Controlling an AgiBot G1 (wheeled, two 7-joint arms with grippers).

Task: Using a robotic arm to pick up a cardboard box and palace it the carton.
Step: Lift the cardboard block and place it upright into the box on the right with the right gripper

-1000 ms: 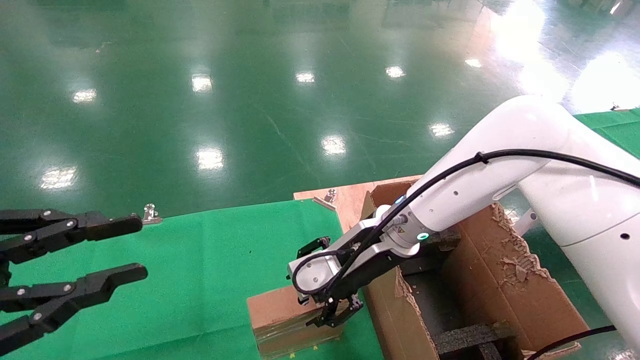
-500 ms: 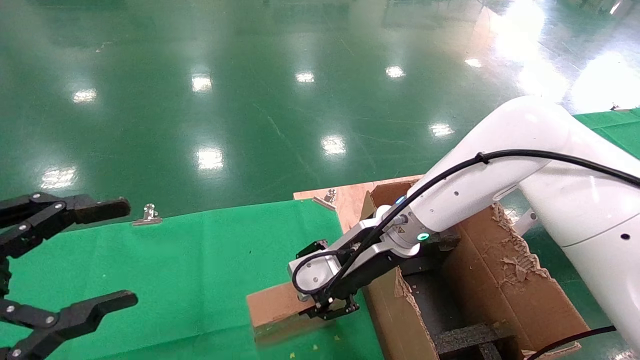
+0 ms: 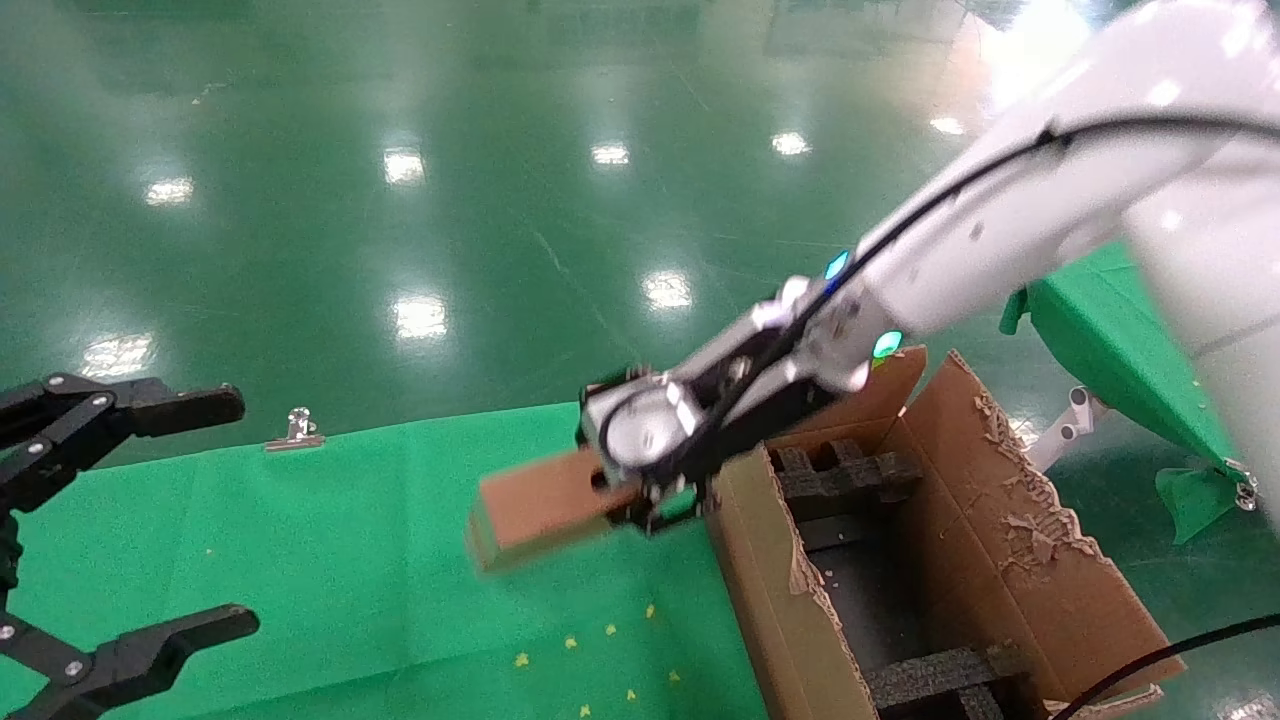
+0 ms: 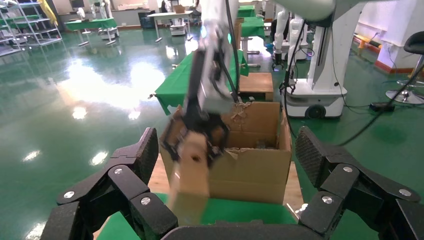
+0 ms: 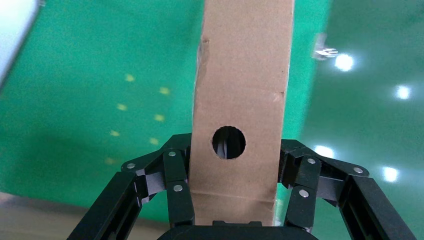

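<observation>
While right gripper [image 3: 655, 505] grips cardboard box [image 3: 530, 505], carton [image 3: 790, 610] beside

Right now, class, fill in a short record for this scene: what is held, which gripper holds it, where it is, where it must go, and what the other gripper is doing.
held: cardboard box
holder: right gripper, shut on one end of the box
position: in the air above the green cloth, beside the carton
goal: carton, flaps open
other: left gripper, open, idle at the left

No text or label can be read.
</observation>
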